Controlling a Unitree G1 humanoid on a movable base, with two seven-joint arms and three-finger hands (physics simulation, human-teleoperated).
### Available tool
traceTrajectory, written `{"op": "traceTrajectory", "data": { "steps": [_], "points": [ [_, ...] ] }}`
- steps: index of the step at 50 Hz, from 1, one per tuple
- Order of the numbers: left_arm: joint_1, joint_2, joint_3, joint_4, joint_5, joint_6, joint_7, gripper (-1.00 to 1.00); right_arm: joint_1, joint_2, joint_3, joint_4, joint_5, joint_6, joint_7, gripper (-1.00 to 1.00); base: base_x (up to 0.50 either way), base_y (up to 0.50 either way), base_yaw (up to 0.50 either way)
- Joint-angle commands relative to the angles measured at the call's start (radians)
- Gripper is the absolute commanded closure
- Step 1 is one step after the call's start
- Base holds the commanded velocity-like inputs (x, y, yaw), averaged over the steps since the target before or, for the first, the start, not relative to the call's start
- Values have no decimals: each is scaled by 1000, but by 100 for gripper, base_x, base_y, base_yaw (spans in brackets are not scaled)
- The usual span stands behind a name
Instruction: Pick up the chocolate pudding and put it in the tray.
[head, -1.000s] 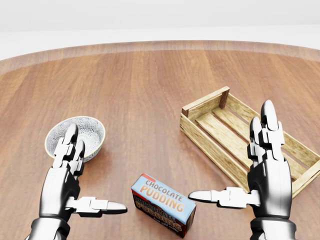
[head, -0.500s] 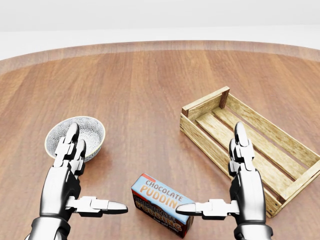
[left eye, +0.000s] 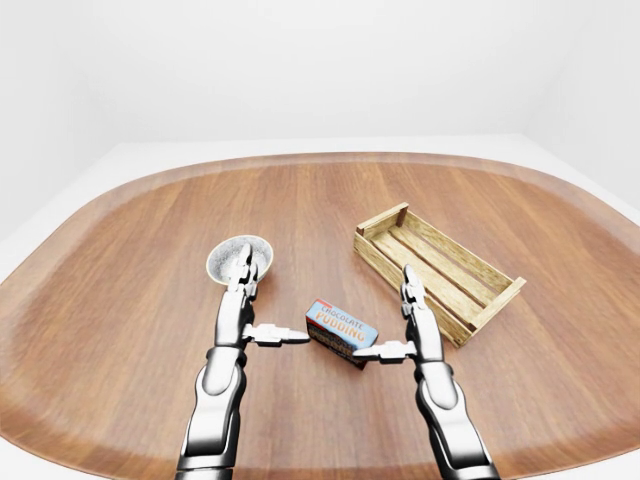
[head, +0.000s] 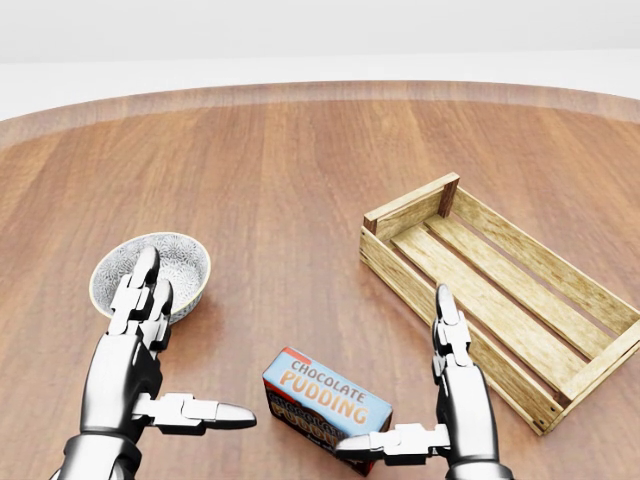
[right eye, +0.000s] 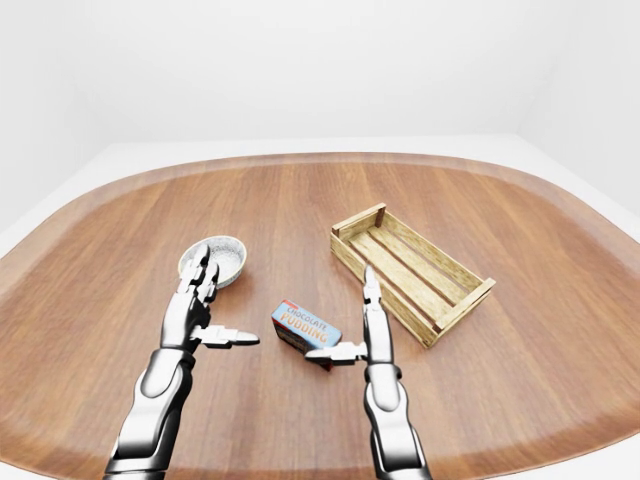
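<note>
A plain white room surrounds a broad, rounded wooden table (left eye: 130, 260) with a glossy grain. Near the bottom middle of the head view lies the chocolate pudding (head: 325, 408), a small printed carton resting flat on the wood, its long side running diagonally. It looks light and fairly stiff, but thin card likely dents under a hard squeeze, and its smooth printed faces may slip; pinching it across the two long side walls, near the middle, seems the surest hold.

The right hand (head: 445, 415) is just beside the carton's lower right corner, fingers straight and spread, thumb reaching sideways over that corner; whether the thumb touches it I cannot tell. It grips nothing. The left hand (head: 140, 370) hovers to the carton's left, clearly apart from it, likewise unclenched with its thumb pointing toward the box.

The tray (head: 545, 260), a slatted wooden crate, sits to the right of the carton, near but not touching. A patterned bowl (head: 185, 258) stands on the left, partly behind the left fingers.
</note>
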Motion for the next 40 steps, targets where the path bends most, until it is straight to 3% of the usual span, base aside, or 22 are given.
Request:
{"op": "traceTrajectory", "data": {
  "steps": [1, 40],
  "points": [
    [-1, 1, 5, 12, -6, 3, 11, -100, -5, 3, 12, 76, -24, 0, -9, -100, 0, 0, 0],
    [-1, 1, 5, 15, -4, 2, 11, -100, -58, 9, 9, 302, -88, 0, -51, -100, 0, 0, 0]
  ]
}}
